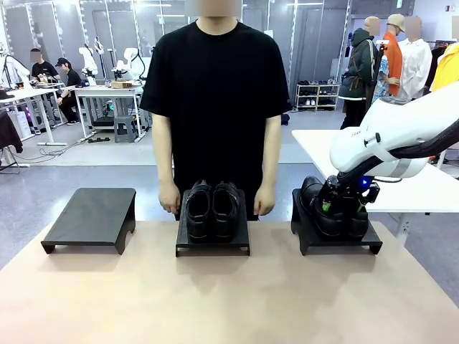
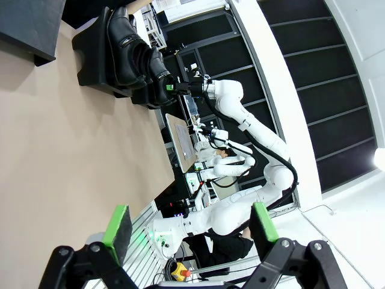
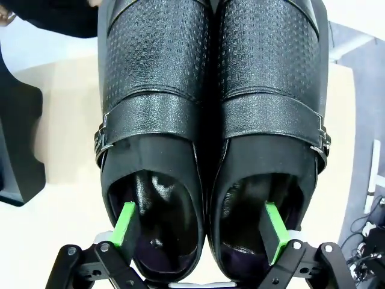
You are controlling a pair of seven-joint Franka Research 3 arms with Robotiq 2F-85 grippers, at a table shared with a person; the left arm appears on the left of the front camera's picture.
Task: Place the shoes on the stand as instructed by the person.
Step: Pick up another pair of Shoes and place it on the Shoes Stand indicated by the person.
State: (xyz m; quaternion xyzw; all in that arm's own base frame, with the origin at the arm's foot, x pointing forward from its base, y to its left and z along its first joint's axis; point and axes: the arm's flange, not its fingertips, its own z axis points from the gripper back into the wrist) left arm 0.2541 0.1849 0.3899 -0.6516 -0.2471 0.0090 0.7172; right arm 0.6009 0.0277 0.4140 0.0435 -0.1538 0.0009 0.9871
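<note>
1. On the left of the table (image 1: pixel 215 301) sits a low black stand (image 1: pixel 92 217) with nothing on it.
2. My left pincer (image 2: pixel 189 232) hangs above the tan tabletop with its green pads (image 2: pixel 117 232) spread wide and nothing between them; it is released.
3. In the middle, a second black stand (image 1: pixel 213 240) carries one pair of glossy black shoes (image 1: pixel 212 209), side by side with toes away from me.
4. The person (image 1: pixel 217 93) in the black T-shirt stands just behind that middle stand, both arms hanging down, one hand (image 1: pixel 169 198) to each side of the shoes.
5. On the right, a third black stand (image 1: pixel 337 240) holds the other pair of shoes (image 1: pixel 333 208), also side by side.
6. My right arm (image 1: pixel 401 140) reaches in from the right and bends down over this pair.
7. My right pincer (image 3: pixel 201 232) is spread wide at the heel end of the right-hand pair, one green pad (image 3: pixel 125 224) dipping into the opening of one shoe and the other pad inside the opening of its neighbour.
8. The two adjoining inner walls of the shoes lie between my fingers; I think the pads are not yet pressing on them, but the dark interiors make contact hard to judge.
9. Both shoes of this pair show a perforated toe panel and a broad strap (image 3: pixel 157 117) across the top.
</note>
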